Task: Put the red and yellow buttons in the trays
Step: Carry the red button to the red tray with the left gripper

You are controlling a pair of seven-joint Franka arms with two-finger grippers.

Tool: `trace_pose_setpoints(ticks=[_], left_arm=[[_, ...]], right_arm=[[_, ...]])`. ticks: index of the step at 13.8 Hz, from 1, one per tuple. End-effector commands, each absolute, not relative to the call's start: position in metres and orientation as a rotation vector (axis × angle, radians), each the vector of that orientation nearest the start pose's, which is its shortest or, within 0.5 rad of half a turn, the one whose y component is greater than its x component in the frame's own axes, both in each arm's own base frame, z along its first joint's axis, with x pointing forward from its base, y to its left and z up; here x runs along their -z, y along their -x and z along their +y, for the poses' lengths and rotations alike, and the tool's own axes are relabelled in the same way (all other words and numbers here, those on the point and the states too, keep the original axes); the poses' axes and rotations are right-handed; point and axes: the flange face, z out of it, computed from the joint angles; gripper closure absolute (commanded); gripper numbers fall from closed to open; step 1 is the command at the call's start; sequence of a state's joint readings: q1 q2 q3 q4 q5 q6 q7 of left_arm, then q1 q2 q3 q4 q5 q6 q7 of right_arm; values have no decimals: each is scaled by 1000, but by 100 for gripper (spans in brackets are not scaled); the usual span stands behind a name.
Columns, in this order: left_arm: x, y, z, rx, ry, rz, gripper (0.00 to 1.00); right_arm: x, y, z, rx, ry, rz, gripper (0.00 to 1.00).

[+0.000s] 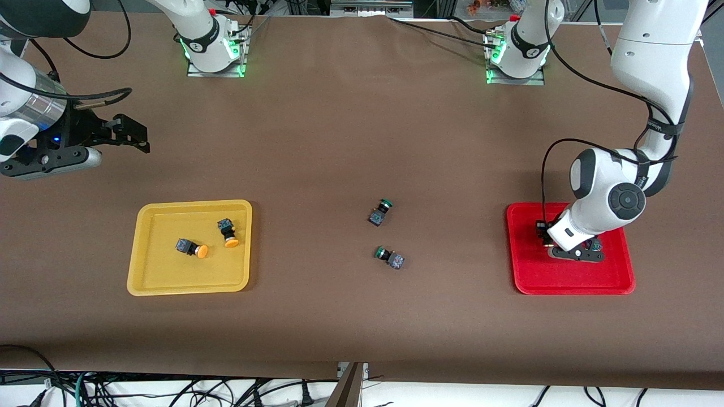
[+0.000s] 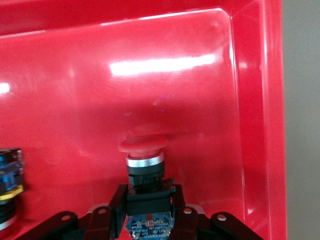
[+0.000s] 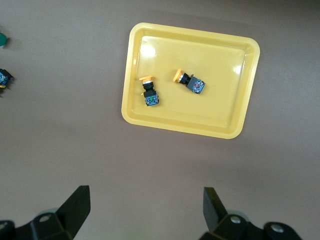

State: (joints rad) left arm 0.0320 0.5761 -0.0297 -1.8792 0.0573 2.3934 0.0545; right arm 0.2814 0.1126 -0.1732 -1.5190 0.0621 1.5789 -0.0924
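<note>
Front view, from the right arm's end of the table: the right gripper (image 1: 121, 133) hangs off the table's edge area over bare brown cloth, its arm waiting, wrist turned sideways. The right wrist view shows what the front view cannot: its black fingers (image 3: 77, 207) stand spread wide apart with nothing between them.

Next comes the yellow tray (image 1: 141, 249), glossy plastic, shallow, with rounded corners and a raised rim. Two yellow buttons lie on their sides in it: one yellow-capped switch (image 1: 192, 248) nearer the front camera, the other yellow-capped switch (image 1: 228, 233) just beside it, apart. Each has a dark blocky body and a round orange-yellow cap.

On the matte table cloth (image 1: 339, 141) near the middle lie two green-capped switches (image 1: 380, 212), one nearer the camera than the other, well apart from both trays.

At the left arm's end sits the red tray (image 1: 565, 280), the same shape and shiny. The left arm bends down steeply into it, its white wrist hiding the left gripper (image 1: 577, 251) in the front view. The left wrist view shows the fingers clenched on the dark body of a red button (image 2: 143, 150), its mushroom cap and metal collar pointing sideways over the tray floor. A second switch body (image 2: 9, 172) sits at that picture's edge, in the tray.
</note>
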Motion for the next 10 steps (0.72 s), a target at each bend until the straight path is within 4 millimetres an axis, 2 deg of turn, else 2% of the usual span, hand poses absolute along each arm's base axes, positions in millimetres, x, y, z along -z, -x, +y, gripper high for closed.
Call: trace_pose_setpoints(ticks=[1,2,4,5,7,8,10], left_arm=[[-191,-631,7,-93,3141,131,77],[-191,-632,7,-91,3141,131,57],[-200,-636,7,-65,3141,117,0],[-212,-643,6,-38,3140,118,0],[-251,-651,-3,31,3136,132,0],[-275,-654,-8,58,3134,144,0],[-336,-660,-25,67,3126,183,0]], right_arm=[[-587,-582,73,-73,3066,-313,0],[-587,-582,73,-73,3067,-310,0],[-587,-582,73,-71,3067,-310,0],[-587,-582,73,-68,3067,-310,0],[-587,-582,73,-71,3067,-310,0],[-587,-582,72,-68,3067,-308,0],[-587,-582,72,-68,3067,-310,0]])
